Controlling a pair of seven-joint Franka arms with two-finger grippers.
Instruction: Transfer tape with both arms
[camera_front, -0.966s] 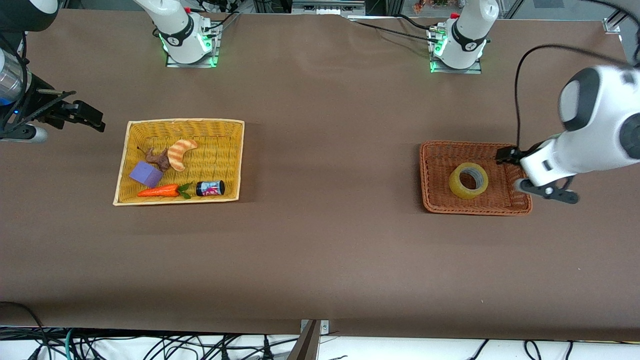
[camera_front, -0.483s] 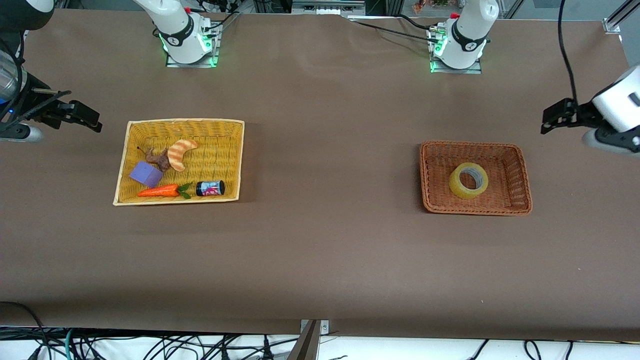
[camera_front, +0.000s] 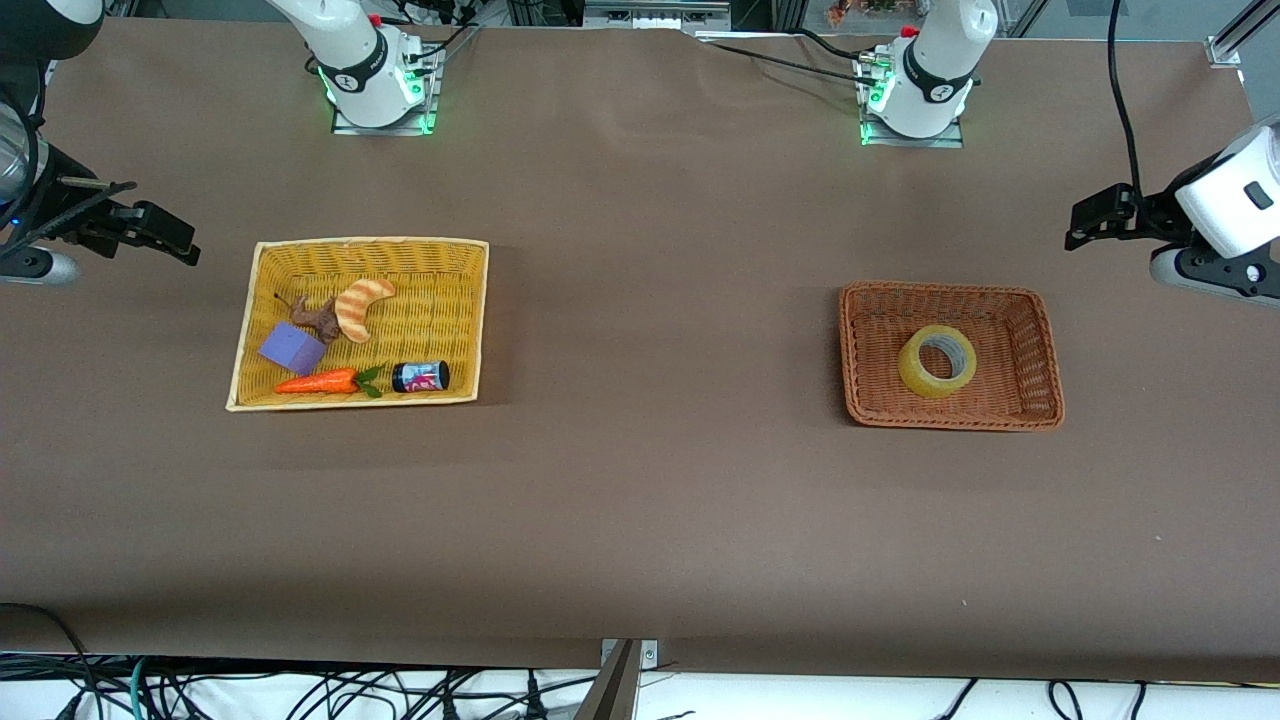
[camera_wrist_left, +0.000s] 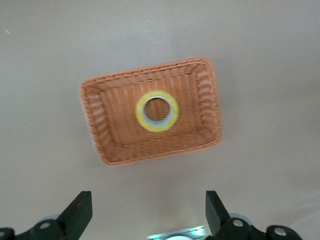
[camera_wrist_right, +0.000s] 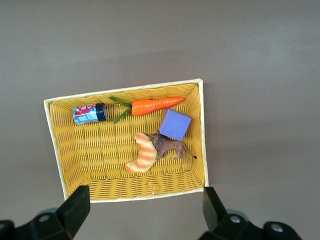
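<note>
The tape (camera_front: 937, 361), a yellowish ring with a pale core, lies flat in the brown wicker basket (camera_front: 1040, 340) toward the left arm's end of the table. The left wrist view looks down on the tape (camera_wrist_left: 157, 111) in its basket (camera_wrist_left: 90, 125). My left gripper (camera_front: 1088, 222) hangs open and empty over bare table beside that basket, apart from it; its black fingers frame bare table (camera_wrist_left: 148, 207). My right gripper (camera_front: 168, 236) hangs open and empty over bare table beside the yellow basket (camera_front: 370, 243), and in its own view (camera_wrist_right: 145, 205) it shows nothing between the fingers.
The yellow basket (camera_wrist_right: 202, 140) holds a carrot (camera_front: 318, 381), a purple block (camera_front: 291, 347), a striped croissant (camera_front: 360, 306), a brown toy animal (camera_front: 314, 316) and a small can (camera_front: 421, 376). The arm bases (camera_front: 372, 80) (camera_front: 915, 85) stand at the table's edge farthest from the front camera.
The left arm has swung off the brown basket, out toward its own end of the table. The right gripper has barely moved. The tape has not moved.
</note>
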